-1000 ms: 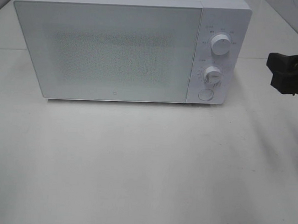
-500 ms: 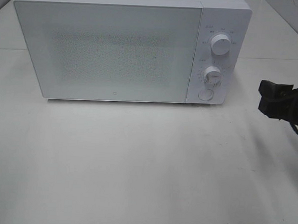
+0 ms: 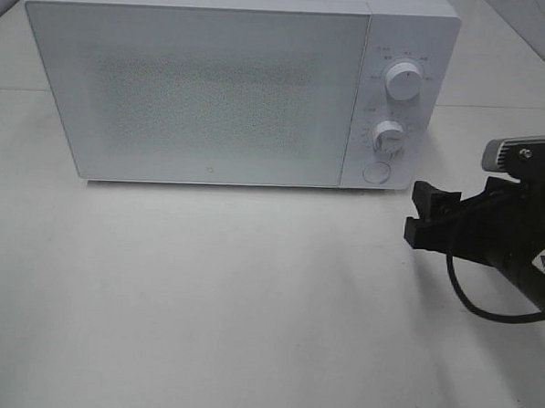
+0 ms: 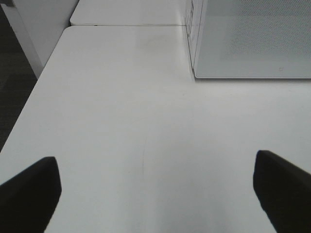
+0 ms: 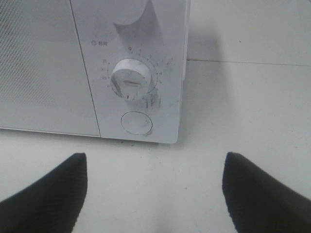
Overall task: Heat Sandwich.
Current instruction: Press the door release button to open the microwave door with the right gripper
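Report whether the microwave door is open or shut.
Shut. The microwave door lies flush against the control panel, with no gap along their seam, and nothing of the inside shows.

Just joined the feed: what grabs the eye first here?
The big white microwave fills the back of the table, door shut, with two dials and a round button on its right panel. The open right gripper hangs low at the right, pointing at that panel. No sandwich is in view.

Microwave [image 3: 242, 88] interior behind its closed door [image 3: 200, 95]; dial [image 3: 404, 83] lettering probably too small; left arm beyond the edge.
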